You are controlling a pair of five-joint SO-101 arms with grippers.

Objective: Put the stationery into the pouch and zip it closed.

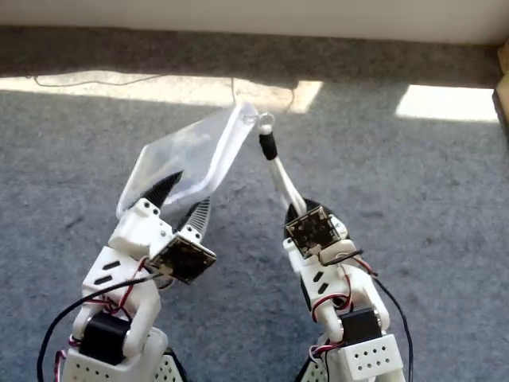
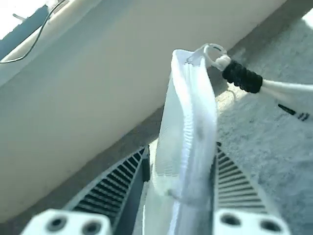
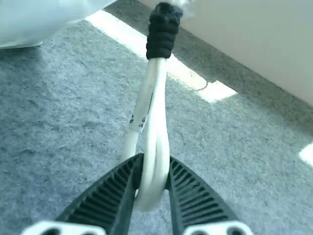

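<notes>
A translucent white pouch (image 1: 187, 159) is lifted off the carpet, tilted, with my left gripper (image 1: 179, 203) partly open around its lower edge. In the left wrist view the pouch (image 2: 188, 142) stands edge-on between the fingers of the left gripper (image 2: 181, 196). A small ring (image 1: 262, 121) at the pouch's top corner joins a white cord loop (image 1: 278, 175) with a black wrapped end (image 2: 243, 78). My right gripper (image 1: 298, 208) is shut on that cord (image 3: 156, 122), pinching the loop's bend in the right gripper (image 3: 152, 181). I cannot tell what the pouch contains.
Grey carpet (image 1: 413, 199) covers the floor, with sunlit strips (image 1: 445, 102) along a pale wall at the back. A thin cable (image 1: 87, 78) lies at the back left. A wooden edge (image 1: 503, 79) stands at the far right.
</notes>
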